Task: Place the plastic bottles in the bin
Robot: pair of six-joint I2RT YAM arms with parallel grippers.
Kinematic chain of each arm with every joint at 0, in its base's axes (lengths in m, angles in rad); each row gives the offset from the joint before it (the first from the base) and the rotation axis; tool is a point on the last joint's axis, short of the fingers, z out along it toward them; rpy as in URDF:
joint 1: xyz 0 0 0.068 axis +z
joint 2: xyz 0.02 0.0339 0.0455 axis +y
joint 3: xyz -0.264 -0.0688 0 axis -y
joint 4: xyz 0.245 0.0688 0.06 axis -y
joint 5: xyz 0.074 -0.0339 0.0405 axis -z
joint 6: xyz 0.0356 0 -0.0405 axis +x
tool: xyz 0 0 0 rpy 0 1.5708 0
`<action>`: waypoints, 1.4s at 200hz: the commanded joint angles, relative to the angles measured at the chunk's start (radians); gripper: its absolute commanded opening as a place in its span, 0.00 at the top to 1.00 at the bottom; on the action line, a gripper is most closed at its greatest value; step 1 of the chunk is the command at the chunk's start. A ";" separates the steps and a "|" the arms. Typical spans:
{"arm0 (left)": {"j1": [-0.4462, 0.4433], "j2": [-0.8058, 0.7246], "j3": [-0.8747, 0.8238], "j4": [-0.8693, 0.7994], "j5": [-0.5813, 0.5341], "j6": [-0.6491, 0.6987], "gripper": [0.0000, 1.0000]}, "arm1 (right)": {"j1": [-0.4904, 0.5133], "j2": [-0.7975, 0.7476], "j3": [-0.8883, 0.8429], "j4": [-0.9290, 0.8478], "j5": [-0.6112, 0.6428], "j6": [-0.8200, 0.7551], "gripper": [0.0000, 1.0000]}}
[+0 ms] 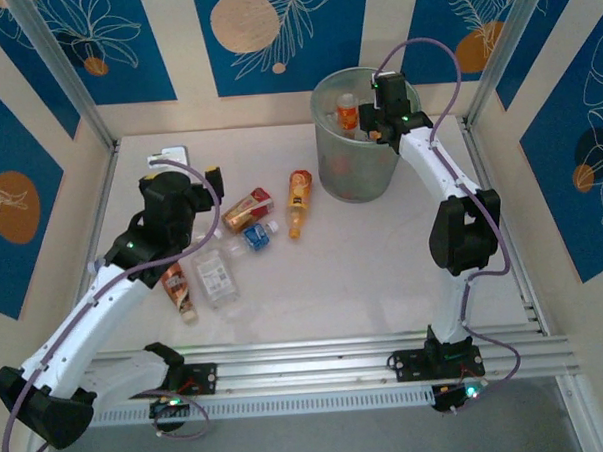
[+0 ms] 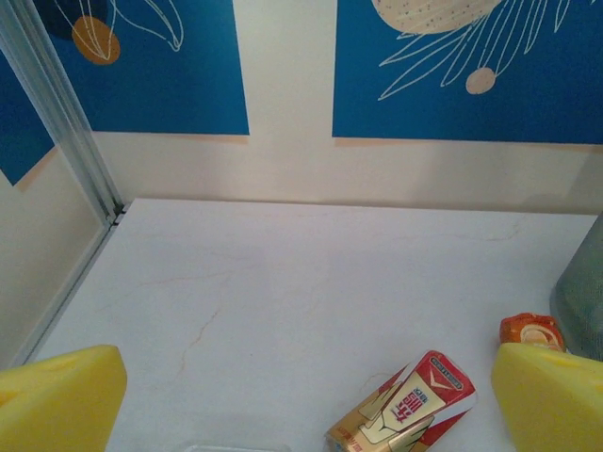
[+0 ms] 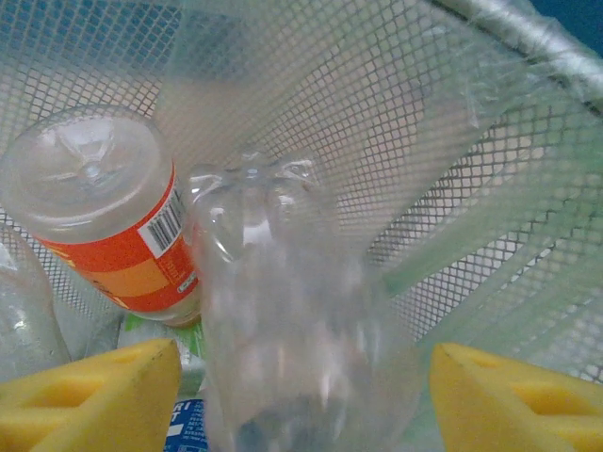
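On the left of the top view, the left end effector (image 1: 187, 168) hovers above the counter (image 1: 384, 272), its yellow fingers (image 2: 57, 400) spread as wide as they go and gripping nothing.

Beneath that arm lies a brown bottle with a red label (image 1: 179, 288). Just beside it is a clear flat bottle (image 1: 216, 277), whose label is too small to read. Next come a small bottle with a blue label (image 1: 257, 236) and a red-and-gold bottle (image 1: 248, 208). The left wrist view shows the red-and-gold bottle's label with a white panel and red characters, which I cannot read. An amber-orange bottle (image 1: 298, 201) with a red label lies further right, near the bin (image 1: 329, 160).

The bin stands at the back of the counter, just right of centre, with a mesh-patterned wall and a thin plastic liner. Inside it, an orange-labelled bottle (image 3: 113, 226) shows a barcode, and a scrap of blue label below has no legible writing.

The right end effector (image 1: 382, 122) is over the bin's mouth, partly open. A blurred clear bottle (image 3: 292, 311) sits between its fingers (image 3: 94, 395), with a narrow gap on each side, so nothing is gripped.
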 commanded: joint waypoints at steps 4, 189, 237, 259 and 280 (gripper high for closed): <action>0.015 -0.023 -0.002 -0.012 0.014 -0.019 0.00 | -0.006 -0.024 0.038 -0.049 0.030 0.004 0.29; 0.016 0.081 0.049 0.000 0.170 -0.023 0.01 | 0.116 0.079 0.505 -0.513 -0.305 -0.001 0.39; 0.015 0.107 0.058 -0.006 0.189 -0.027 0.01 | 0.151 0.071 0.535 -0.578 -0.344 -0.032 0.45; 0.015 0.111 0.060 -0.005 0.186 -0.027 0.01 | 0.162 0.071 0.521 -0.602 -0.326 -0.045 0.47; 0.015 0.111 0.059 -0.005 0.186 -0.027 0.01 | 0.167 0.074 0.507 -0.614 -0.317 -0.062 0.48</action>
